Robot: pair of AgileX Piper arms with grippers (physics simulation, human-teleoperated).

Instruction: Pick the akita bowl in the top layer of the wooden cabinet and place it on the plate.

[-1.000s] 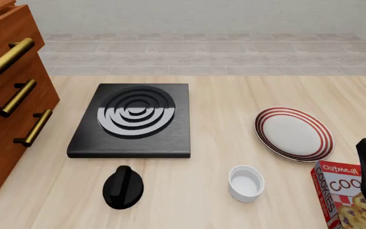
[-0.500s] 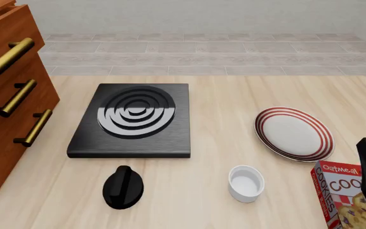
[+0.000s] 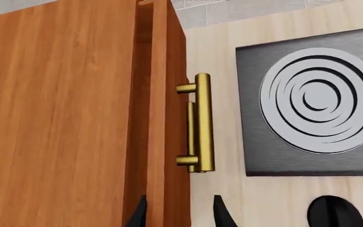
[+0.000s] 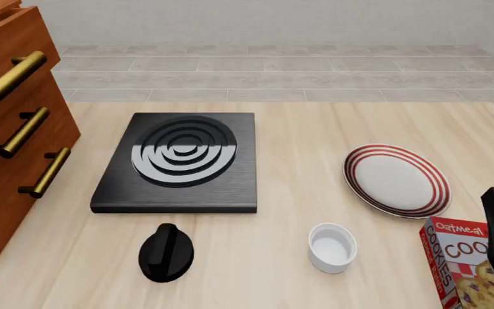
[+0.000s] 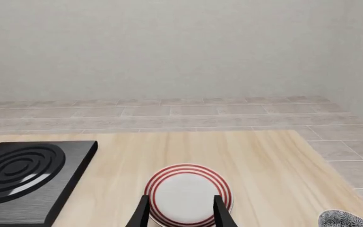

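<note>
Light wood surface [image 4: 316, 129] with a grey tiled floor and plain wall behind it. The wooden cabinet [image 4: 7, 129] sits on the left, and the left end effector [image 3: 180, 213] hangs released above its top layer [image 3: 168, 94] front, near the brass handle [image 3: 200, 124]. The right end effector [image 5: 180, 213] is released too, short of the plate [image 4: 396, 179]. The akita bowl [image 5: 342, 220] peeks in at the right wrist view's corner.

The wooden cabinet [image 4: 11, 122] is walling off the table's left edge, its brass handle [image 3: 200, 123] sticking out toward the stove slab [image 4: 178, 164], leaving only a narrow strip between them. Wider lanes are lying around the plate [image 4: 397, 180]. The ramekin [image 4: 331, 247], black knob [image 4: 165, 253] and cookie box [image 4: 470, 267] (partly cut off) are crowding the near edge.
</note>
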